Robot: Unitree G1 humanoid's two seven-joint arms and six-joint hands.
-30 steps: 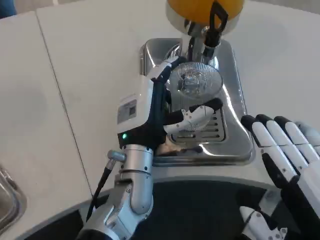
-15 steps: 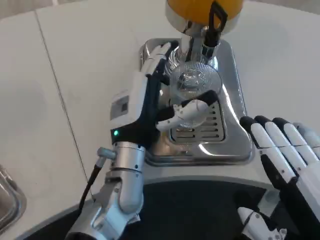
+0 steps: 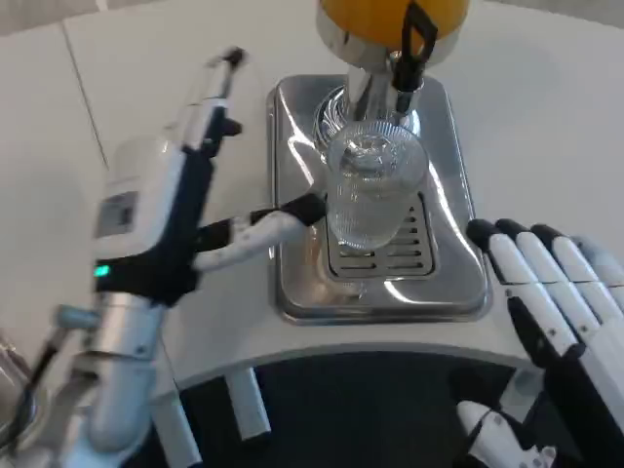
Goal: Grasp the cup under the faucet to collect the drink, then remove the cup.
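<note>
Head view: cup [image 3: 370, 192] stands under faucet [image 3: 408, 60].

The dispenser [image 3: 390, 24] (its orange tank) is cut off by the top edge.

Left hand [image 3: 185, 195] raised, fingers spread, empty; right hand [image 3: 556, 312] low, fingers extended, empty.

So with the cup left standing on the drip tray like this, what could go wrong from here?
1. The left robot hand is open beside the clear ribbed cup, one fingertip near its side; a careless move could tip it.
2. The cup looks empty under the faucet, so collecting may not have happened.
3. The right robot hand waits near the drip tray.
</note>
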